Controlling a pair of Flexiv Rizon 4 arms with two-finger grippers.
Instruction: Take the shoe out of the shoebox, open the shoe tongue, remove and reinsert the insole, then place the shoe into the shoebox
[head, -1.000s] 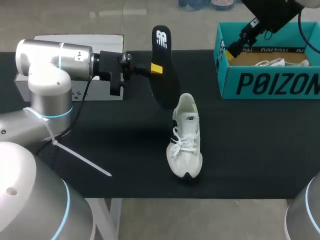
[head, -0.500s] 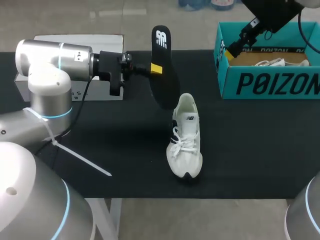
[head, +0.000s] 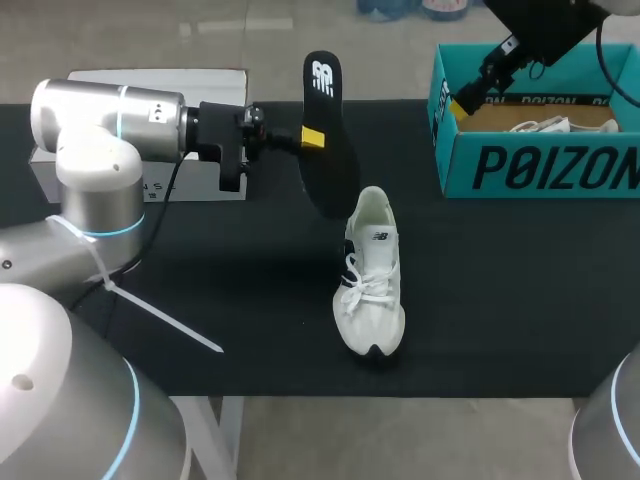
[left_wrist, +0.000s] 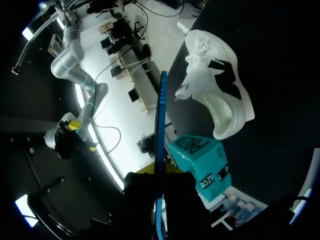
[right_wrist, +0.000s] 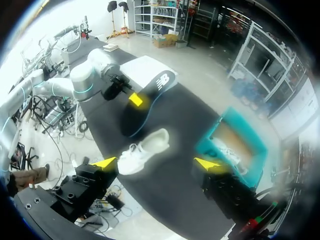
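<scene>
Head view has our left gripper (head: 312, 137) clamped on the insole (head: 325, 140), held steeply, broad end low beside the collar of the shoe (head: 370, 275). The shoe stands mid-table, long axis near-to-far, toe towards us. Our right gripper (right_wrist: 156, 163) is spread (up near the shoebox (head: 540, 160)), so nothing steadies the shoe, and a misaimed insole could buckle or tip it.

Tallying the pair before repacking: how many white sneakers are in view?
2. One white lace-up sneaker lies on the black table; a second white sneaker shows partly inside the teal cardboard shoebox, whose walls may hide more.
</scene>
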